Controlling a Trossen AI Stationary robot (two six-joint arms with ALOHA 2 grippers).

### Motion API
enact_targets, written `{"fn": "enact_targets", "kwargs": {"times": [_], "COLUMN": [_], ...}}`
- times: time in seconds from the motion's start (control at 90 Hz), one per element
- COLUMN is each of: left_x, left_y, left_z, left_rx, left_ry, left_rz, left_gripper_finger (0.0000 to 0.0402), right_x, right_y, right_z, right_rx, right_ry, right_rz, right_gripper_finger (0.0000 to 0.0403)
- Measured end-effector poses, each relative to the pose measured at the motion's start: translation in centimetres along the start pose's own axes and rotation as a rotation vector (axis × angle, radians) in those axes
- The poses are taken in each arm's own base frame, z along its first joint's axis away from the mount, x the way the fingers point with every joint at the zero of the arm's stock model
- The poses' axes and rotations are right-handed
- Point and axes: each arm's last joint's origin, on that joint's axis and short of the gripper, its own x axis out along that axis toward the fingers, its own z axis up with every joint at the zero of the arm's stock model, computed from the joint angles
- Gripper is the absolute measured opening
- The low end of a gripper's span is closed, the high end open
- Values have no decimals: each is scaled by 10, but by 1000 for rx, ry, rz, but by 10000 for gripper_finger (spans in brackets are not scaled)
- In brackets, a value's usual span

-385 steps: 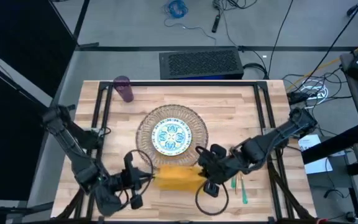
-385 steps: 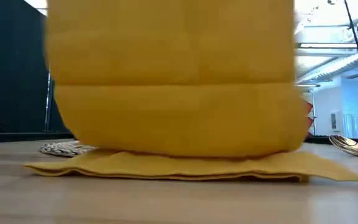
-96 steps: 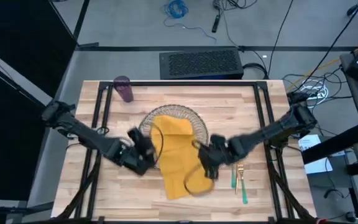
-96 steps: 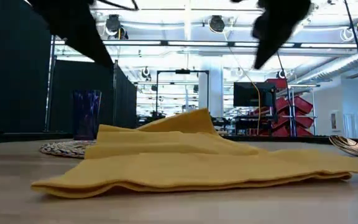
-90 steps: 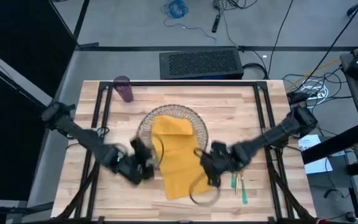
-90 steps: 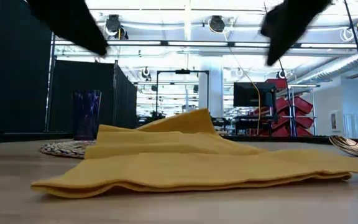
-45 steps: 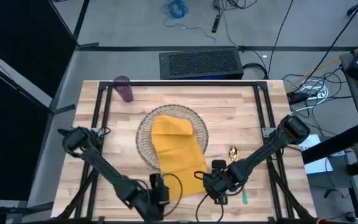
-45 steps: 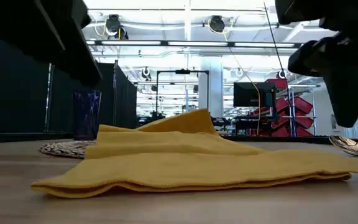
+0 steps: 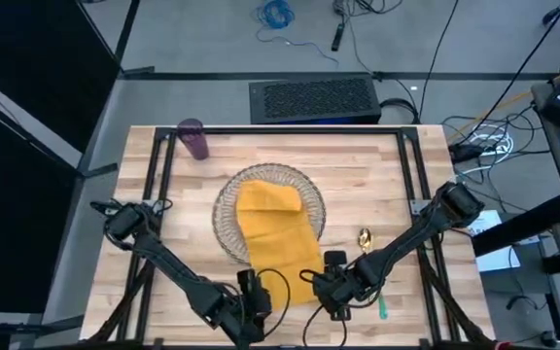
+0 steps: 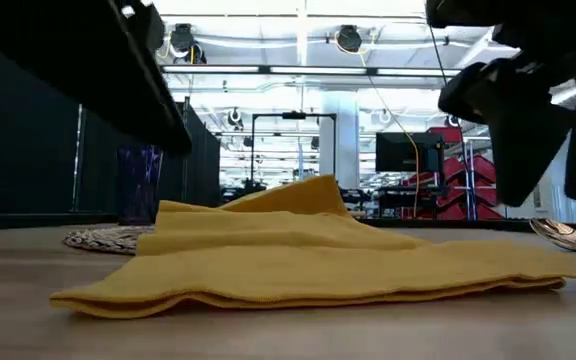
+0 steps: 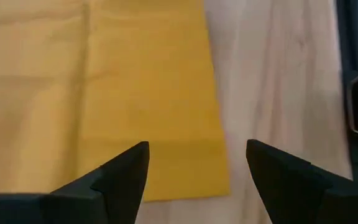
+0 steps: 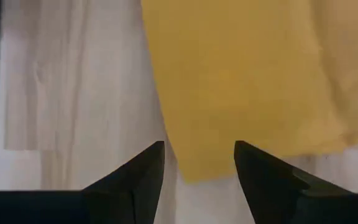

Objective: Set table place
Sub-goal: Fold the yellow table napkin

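The table (image 9: 377, 185) was pale planked wood, smooth and matt, with a thin black metal frame. The napkin (image 9: 276, 233) was soft matt yellow cloth, creased. The mat (image 9: 224, 209) was rough woven straw. The spoon (image 10: 565, 233) was shiny metal. The cup (image 9: 193, 138) looked glossy purple.

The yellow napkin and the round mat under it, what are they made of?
The mustard-yellow napkin looks like soft matte cloth: it folds and rumples, lying in limp layers. The round mat seems woven straw or rope, judging by its braided pale rim. The table under both appears to be light wooden planks with visible grain.
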Motion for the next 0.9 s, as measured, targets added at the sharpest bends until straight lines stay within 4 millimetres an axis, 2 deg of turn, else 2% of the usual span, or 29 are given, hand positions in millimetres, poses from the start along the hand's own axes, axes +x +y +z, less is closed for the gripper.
{"fn": "enact_targets", "kwargs": {"times": [0.167,0.278,0.411,0.511,0.644,0.767,0.9], "left_x": [3,11,26,38,47,51,50], "left_y": [1,-6,-20,-24,-27,-27,-26], "left_z": [-1,-8,-22,-35,-42,-44,-44], "left_rx": [-23,-50,-73,-88,-134,-150,-146], "left_ry": [-9,-16,-17,13,9,2,-9], "left_rz": [-4,-13,-42,-19,0,19,28], "left_gripper_finger": [255,255,255,255,253,233,186], "right_x": [16,26,29,28,28,31,37], "right_y": [6,11,18,21,21,18,17], "right_z": [-4,-10,-15,-17,-17,-16,-16], "right_rx": [-16,-27,-24,-21,-18,3,13], "right_ry": [16,31,18,5,-13,-15,-11], "right_rz": [-10,-31,-54,-69,-98,-114,-121], "right_gripper_finger": [180,180,180,180,180,169,131]}}
